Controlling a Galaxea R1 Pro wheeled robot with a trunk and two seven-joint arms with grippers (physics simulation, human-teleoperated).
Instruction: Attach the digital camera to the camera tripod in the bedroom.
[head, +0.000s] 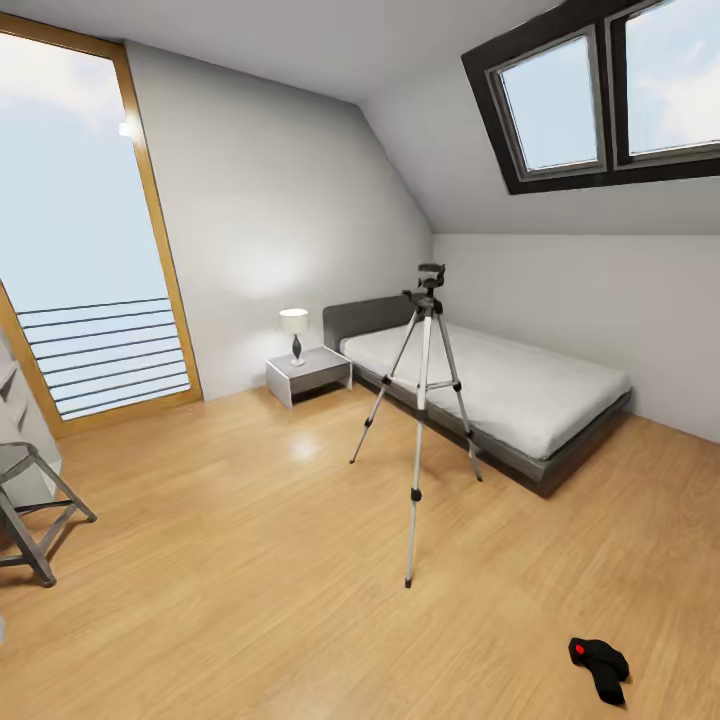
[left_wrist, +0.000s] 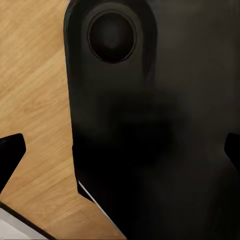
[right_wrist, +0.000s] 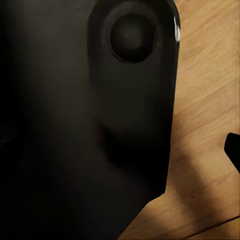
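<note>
Digital camera (head: 599, 668) lies on plank floor (head: 250, 560), near right lower corner of head view, well apart from camera tripod (head: 423, 400), which stands upright mid-floor beside bed (head: 500, 385). Wrist views show dark robot body over floor; finger tips at frame edges, grip state cannot be told. Step judged: approach. Next: drive toward camera, lower arm, grasp.

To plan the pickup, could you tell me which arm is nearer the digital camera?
Likely right: the digital camera lies on the floor toward the robot's right; left claw and right claw hang by its dark body.
</note>
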